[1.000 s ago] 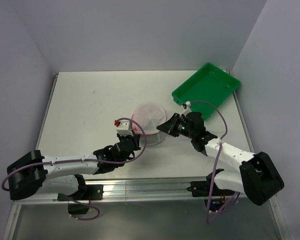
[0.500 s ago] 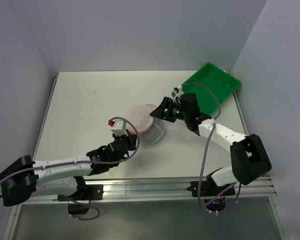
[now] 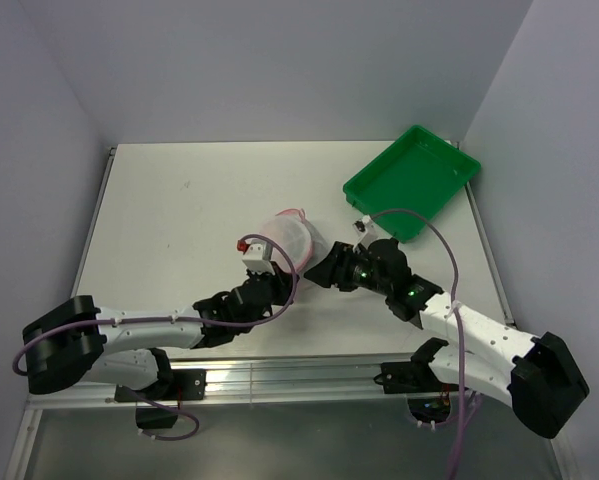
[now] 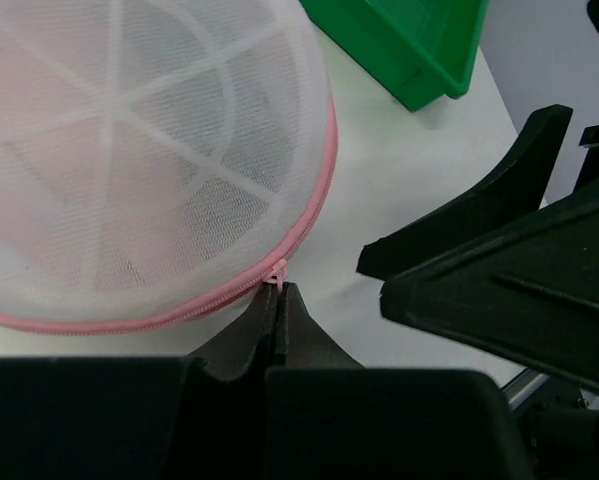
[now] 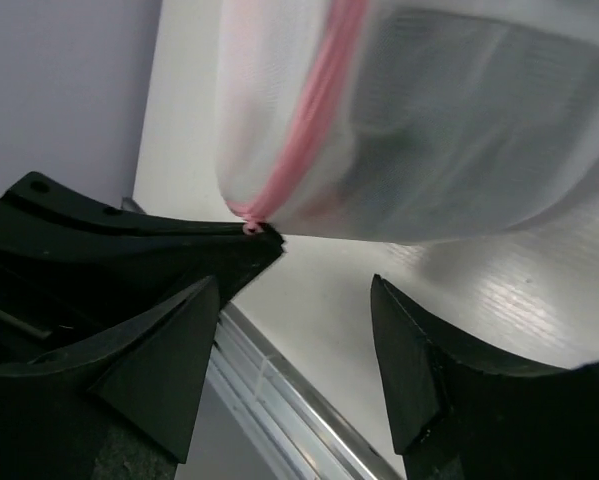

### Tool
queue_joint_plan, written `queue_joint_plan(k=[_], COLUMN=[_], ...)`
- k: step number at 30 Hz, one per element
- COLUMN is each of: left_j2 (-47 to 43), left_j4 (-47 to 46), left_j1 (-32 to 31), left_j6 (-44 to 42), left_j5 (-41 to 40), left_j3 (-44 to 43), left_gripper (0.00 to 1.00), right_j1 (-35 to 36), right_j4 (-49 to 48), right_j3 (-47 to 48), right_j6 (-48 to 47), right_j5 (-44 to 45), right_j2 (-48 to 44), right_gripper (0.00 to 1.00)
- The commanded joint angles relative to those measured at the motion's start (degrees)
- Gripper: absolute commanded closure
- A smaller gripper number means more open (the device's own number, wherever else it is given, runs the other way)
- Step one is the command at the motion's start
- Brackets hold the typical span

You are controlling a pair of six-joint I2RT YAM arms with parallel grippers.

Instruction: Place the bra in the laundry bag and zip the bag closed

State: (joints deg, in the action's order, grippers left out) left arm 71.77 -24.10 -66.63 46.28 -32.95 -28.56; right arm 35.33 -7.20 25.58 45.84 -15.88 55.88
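Bench (image 3: 179,200): laundry bag (image 3: 291,238) sits mid-way, between both arms
Laundry bag: bra not clearly visible through mesh
Right fingers (image 5: 169,340): wide, empty; should brace the bag's side
Left fingers (image 4: 262,325): clamped on zip pull (image 4: 276,270); draw it along the pink rim (image 4: 325,170), steadily
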Motion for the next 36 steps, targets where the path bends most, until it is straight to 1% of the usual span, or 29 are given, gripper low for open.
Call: queue_joint_plan(k=[1,4,7,8,9,11,12,14,16,18,19,22,24,25,29,30,33,35,36], left_j2=[1.8,2.6,2.8,2.8,2.7,2.3,2.2,2.1,2.1,1.9,1.7,0.7,0.0,-1.2,-5.9,-7.0,-12.0,-13.5,-14.2], left_j4=[-5.3,-5.6,-5.6,-5.6,-5.6,-6.1,-6.3,-6.4,-5.9,-5.1,-4.0,-2.2,1.1,2.4,8.8,11.8,15.4,15.7,15.5], left_j1=[-0.6,-1.0,-1.1,-1.1,-1.1,-1.1,-1.1,-1.1,-1.1,-1.1,-1.1,-1.1,-1.1,-1.1,-0.9,-0.6,0.8,1.4,1.5], left_j6=[-0.2,-1.2,-1.6,-1.6,-1.6,-2.2,-2.4,-3.0,-3.5,-3.6,-3.7,-4.6,-5.1,-4.9,-3.8,-3.3,-0.9,-0.9,-1.2], left_j5=[2.5,3.1,3.3,3.3,3.5,3.9,3.9,4.3,4.5,3.7,3.2,0.5,-2.3,-5.5,-11.1,-12.1,-14.1,-13.8,-13.4], left_j3=[-3.3,-4.0,-4.0,-3.9,-3.7,-3.4,-3.3,-3.1,-3.2,-3.2,-3.2,-2.6,-1.9,-1.6,0.8,1.1,2.4,3.1,3.0], left_gripper=[1.0,1.0,1.0,1.0,1.0,1.0,1.0,1.0,1.0,1.0,1.0,1.0,1.0,1.0,1.0,1.0,1.0,1.0,1.0], right_j1=[2.5,2.4,2.3,2.3,2.2,1.6,1.4,1.1,0.9,0.2,-0.3,-3.5,-5.7,-8.1,-12.7,-13.3,-15.0,-15.2,-15.2], right_j4=[-5.0,-5.5,-9.7,-9.8,-9.8,-11.8,-12.7,-13.4,-13.2,-12.6,-12.3,-12.3,-12.2,-11.9,-9.2,-8.7,-7.1,-5.5,-4.9], right_j3=[1.0,3.2,3.9,4.2,4.9,5.0,4.8,5.4,6.1,6.6,6.6,6.7,6.9,7.3,9.9,11.1,14.3,18.0,19.5], right_j6=[3.2,3.3,4.9,5.1,5.7,6.4,7.2,7.6,7.6,7.3,7.2,6.5,5.8,5.3,1.8,0.3,-2.6,-3.9,-5.1], right_j5=[2.7,3.0,2.7,3.0,3.4,3.4,3.6,4.3,4.8,5.3,5.2,2.9,1.0,-1.3,-4.4,-4.7,-7.5,-8.6,-9.1], right_j2=[-0.4,2.7,5.8,6.9,7.7,9.9,10.1,10.6,10.7,10.7,10.7,10.9,11.2,11.8,13.5,14.3,18.0,20.5,23.4], right_gripper=[0.31,0.33,0.35,0.36,0.42,0.49,0.59,0.69,0.85,0.97,1.0,1.0,1.0,1.0,1.0,1.0,1.0,1.0,1.0])
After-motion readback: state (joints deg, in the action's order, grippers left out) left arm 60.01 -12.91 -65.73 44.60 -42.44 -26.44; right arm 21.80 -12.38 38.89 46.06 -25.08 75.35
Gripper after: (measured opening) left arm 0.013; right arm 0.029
